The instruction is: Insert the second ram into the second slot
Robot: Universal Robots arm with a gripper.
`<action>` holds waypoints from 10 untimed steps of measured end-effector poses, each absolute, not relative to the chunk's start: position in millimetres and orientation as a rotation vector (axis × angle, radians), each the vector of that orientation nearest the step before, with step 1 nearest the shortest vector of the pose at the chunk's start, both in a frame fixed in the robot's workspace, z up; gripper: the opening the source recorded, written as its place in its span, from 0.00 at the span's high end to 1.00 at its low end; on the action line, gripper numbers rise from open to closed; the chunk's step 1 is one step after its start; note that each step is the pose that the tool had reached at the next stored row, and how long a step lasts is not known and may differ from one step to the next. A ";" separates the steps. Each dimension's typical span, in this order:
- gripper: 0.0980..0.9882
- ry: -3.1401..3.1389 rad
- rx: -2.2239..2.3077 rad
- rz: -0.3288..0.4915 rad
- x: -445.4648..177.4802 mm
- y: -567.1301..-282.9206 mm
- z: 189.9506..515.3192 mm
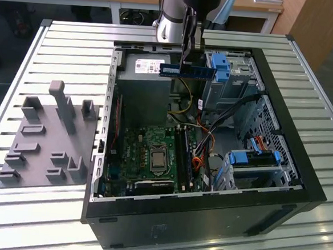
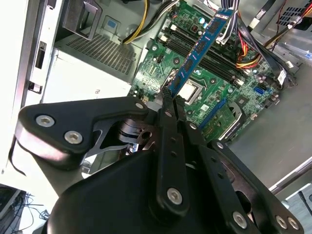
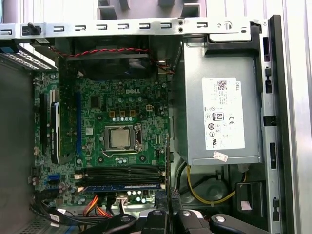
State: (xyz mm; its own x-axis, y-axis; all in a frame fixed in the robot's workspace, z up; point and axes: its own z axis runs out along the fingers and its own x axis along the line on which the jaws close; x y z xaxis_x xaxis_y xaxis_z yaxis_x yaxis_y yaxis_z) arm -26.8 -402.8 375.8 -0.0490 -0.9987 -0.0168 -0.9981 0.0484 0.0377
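You've got the gripper (image 1: 186,62) pinched shut on the second ram (image 1: 201,72), which it holds level above the open computer case (image 1: 205,225) and clear of the motherboard (image 1: 147,152) (seated in nothing). The case holds the board, power supply (image 1: 141,77), cables and blue-latched drive bays (image 1: 232,78); a gray fixture block (image 1: 45,145) sits on the slatted table (image 1: 64,38) at the exterior view's left. The second wrist view gives you the fingers (image 2: 168,136) clamping the stick, and the first wrist view gives the memory slots (image 3: 122,171) from above, a blue strip (image 3: 122,186) along one.
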 end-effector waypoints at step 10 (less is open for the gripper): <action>0.96 -2.272 2.149 -0.061 -27.0 -408.2 375.7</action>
State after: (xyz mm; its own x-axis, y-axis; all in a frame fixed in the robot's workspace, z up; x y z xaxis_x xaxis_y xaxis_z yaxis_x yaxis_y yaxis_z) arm -27.0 -408.2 375.7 -0.0556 -0.9983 -0.0166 -0.9978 0.0550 0.0377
